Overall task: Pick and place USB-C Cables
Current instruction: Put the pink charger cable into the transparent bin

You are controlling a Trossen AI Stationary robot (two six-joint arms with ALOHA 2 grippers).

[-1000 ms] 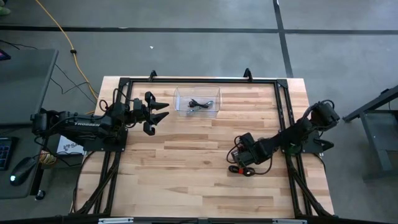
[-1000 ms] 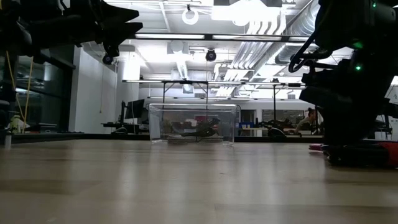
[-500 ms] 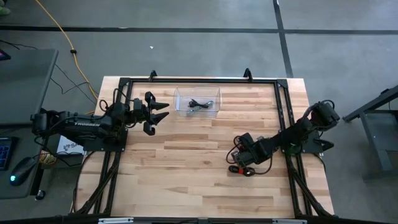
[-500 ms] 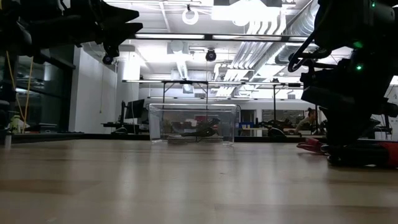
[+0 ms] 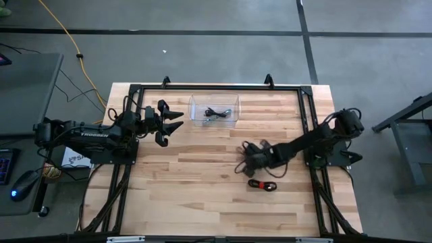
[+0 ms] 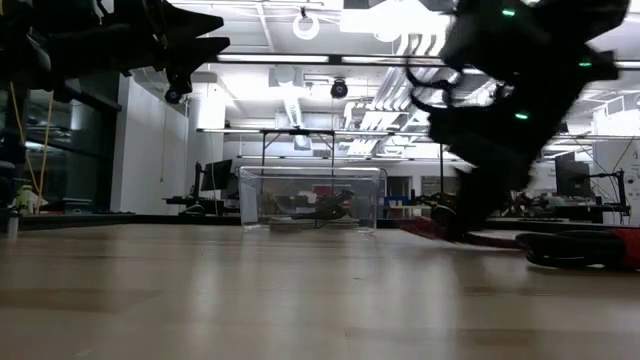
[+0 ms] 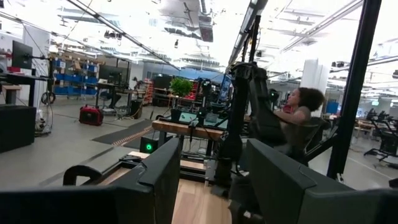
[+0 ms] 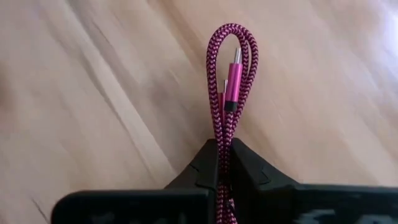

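My right gripper (image 5: 244, 164) (image 8: 225, 144) is over the middle of the table, shut on the pink-magenta braided cable (image 8: 231, 68). The red-and-black cable (image 5: 262, 184) lies flat on the boards just near-right of it. A third, darker cable (image 5: 216, 113) lies on the floor of the clear box (image 5: 214, 110) by the far edge. My left gripper (image 5: 177, 121) (image 7: 211, 186) waits open above the table, to the left of the box. My right gripper pinches the folded pink-magenta cable between its two fingers, across the doubled strands (image 8: 224, 138) behind the looped end. The loop (image 8: 233, 31) and its metal plugs stick out past the fingertips, along their line. The fingers slant down toward the table's left.
A black frame (image 5: 307, 121) runs around the table top. The clear box stands near the far edge, open on top. Bare boards (image 5: 196, 182) spread over the middle and the near side. A yellow cord (image 5: 67, 37) lies on the floor beyond the far-left corner.
My right gripper has swung from above the red-and-black cable toward the table's left and a little farther back, carrying the pink-magenta cable with it. The red-and-black cable has stayed on the boards and now shows uncovered.
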